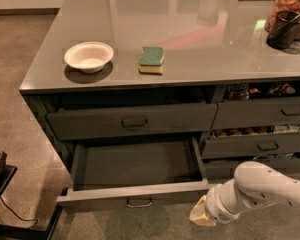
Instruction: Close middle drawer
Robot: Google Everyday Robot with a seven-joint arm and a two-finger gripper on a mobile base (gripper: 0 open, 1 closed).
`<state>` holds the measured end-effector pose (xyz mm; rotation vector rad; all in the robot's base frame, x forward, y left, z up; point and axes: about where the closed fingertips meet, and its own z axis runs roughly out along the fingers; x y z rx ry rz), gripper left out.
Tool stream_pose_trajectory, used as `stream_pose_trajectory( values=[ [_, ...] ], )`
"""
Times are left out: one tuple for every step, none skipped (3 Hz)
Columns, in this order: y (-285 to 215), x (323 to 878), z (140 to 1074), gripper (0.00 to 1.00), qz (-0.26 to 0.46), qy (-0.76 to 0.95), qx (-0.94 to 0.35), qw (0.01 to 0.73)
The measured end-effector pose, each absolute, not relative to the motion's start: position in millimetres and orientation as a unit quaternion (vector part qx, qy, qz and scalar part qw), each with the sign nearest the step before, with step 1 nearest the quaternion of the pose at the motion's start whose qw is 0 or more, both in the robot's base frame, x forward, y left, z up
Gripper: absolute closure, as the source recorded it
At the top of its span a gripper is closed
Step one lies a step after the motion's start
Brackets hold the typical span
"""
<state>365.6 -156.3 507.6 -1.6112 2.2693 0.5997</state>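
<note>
The middle drawer [135,195] is a wide, shallow dark grey drawer pulled far out from the counter, with a bare dark inside and a small loop handle [139,202] at the middle of its low front. My gripper [200,215] is at the end of the white arm [262,189] coming from the lower right. It hangs just below and in front of the drawer's right front corner, well above the floor.
A taller drawer [132,120] sits above the open one. Narrower drawers [260,144] with snack packets are on the right. The countertop [190,49] holds a white bowl [88,56], a green sponge [152,59] and a dark cup [283,29]. A black stand [0,184] is at the lower left.
</note>
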Motion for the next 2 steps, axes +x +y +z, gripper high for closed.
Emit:
stream_pose_trajectory(
  values=[
    [-156.4, 363.2, 494.6, 1.00, 0.201, 0.784, -0.565, 0.160],
    [-151.0, 371.2, 475.9, 1.00, 0.194, 0.768, -0.573, 0.210]
  ],
)
